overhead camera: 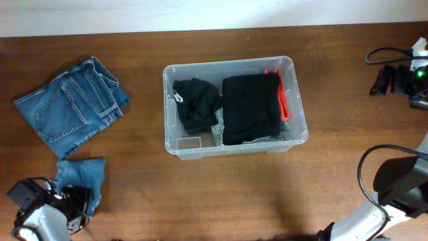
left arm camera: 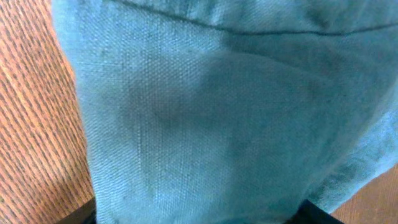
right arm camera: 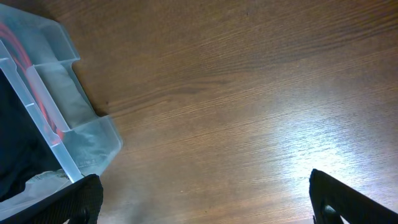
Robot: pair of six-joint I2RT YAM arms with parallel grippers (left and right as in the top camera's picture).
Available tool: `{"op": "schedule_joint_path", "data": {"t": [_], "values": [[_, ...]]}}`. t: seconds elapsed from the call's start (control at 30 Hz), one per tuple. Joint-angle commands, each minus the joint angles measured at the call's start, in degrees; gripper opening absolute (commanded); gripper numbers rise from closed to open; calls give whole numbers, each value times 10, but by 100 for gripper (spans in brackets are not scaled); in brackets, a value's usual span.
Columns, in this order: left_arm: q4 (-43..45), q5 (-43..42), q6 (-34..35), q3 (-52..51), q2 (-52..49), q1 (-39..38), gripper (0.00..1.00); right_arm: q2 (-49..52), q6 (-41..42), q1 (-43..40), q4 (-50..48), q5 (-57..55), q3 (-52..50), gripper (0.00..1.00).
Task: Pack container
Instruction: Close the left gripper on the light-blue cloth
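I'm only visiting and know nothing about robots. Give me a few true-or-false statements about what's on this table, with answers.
1. The container already holds black clothing. True.
2. The folded jeans lie inside the container. False: they lie on the table, outside it.
3. The right gripper is clamped on a shirt. False: it is open, holding nothing.
4. A small blue cloth lies by the left gripper. True.

Folded blue jeans [overhead camera: 70,104], small denim piece [overhead camera: 80,178], brown wooden table [overhead camera: 221,194]
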State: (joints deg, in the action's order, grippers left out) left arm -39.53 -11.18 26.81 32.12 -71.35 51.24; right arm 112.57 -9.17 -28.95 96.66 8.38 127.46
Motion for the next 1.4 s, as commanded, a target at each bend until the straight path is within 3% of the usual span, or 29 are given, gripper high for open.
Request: {"op": "schedule_joint_path", "data": {"t": [0.0,0.2,0.23,0.3,0.47,0.63,0.77,0.87,0.9,1.03,1.37], "values": [[4,-4,-3,-5,3,3,63,-5,0,0,0,-3,1,98],[12,7,-3,-12,3,3,64,-5,0,0,0,-3,1,98],[17,7,-3,-16,3,3,73,-5,0,0,0,-3,1,98],[28,7,-2,-25,2,3,78,-5,0,0,0,-3,1,98],[38,7,6,-36,2,3,78,-5,0,0,0,-3,1,98],[41,7,6,-36,2,3,55,-5,0,0,0,-3,1,98],[37,7,5,-36,2,3,52,-5,0,0,0,-3,1,98],[37,6,5,-36,2,3,35,-5,0,0,0,-3,1,98],[37,6,5,-36,2,3,17,-5,0,0,0,-3,1,98],[37,-9,5,-36,2,3,1,-5,0,0,0,-3,1,98],[40,-316,5,34,20,3,0,-5,0,0,0,-3,1,98]]}}
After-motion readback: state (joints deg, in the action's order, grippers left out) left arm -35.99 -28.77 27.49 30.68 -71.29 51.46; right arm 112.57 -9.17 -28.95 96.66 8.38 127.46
